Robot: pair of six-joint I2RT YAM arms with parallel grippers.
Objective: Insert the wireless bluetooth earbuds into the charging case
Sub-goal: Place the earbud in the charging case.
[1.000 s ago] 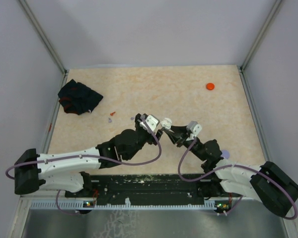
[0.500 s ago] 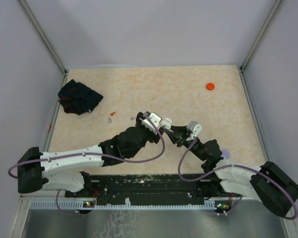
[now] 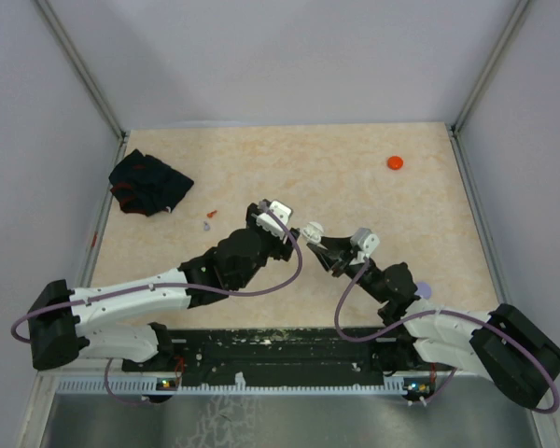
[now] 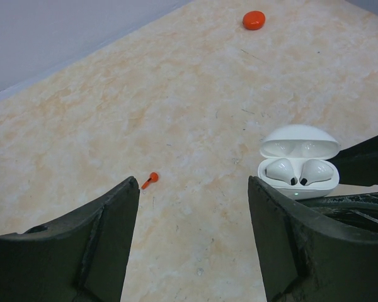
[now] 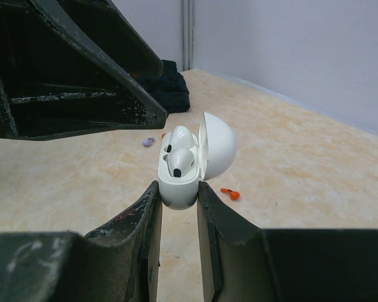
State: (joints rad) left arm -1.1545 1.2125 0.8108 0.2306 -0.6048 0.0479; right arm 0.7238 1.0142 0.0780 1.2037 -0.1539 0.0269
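Note:
My right gripper (image 3: 315,234) is shut on the white charging case (image 3: 313,228) and holds it above the table. In the right wrist view the case (image 5: 179,184) sits between the fingers with its lid (image 5: 218,151) open and two white earbuds (image 5: 180,160) seated inside. My left gripper (image 3: 284,227) is open and empty, just left of the case (image 4: 298,168). A red earbud (image 4: 150,180) lies on the table near its left finger and shows in the right wrist view (image 5: 230,194). Another red earbud (image 3: 211,214) and a pale purple one (image 3: 206,225) lie further left.
A black cloth (image 3: 149,182) lies at the far left. A red disc (image 3: 395,162) sits at the back right and a purple disc (image 3: 423,290) beside the right arm. Grey walls close the table on three sides.
My left gripper has drawn back a little to the left, away from the case. The right gripper holds the case where it was.

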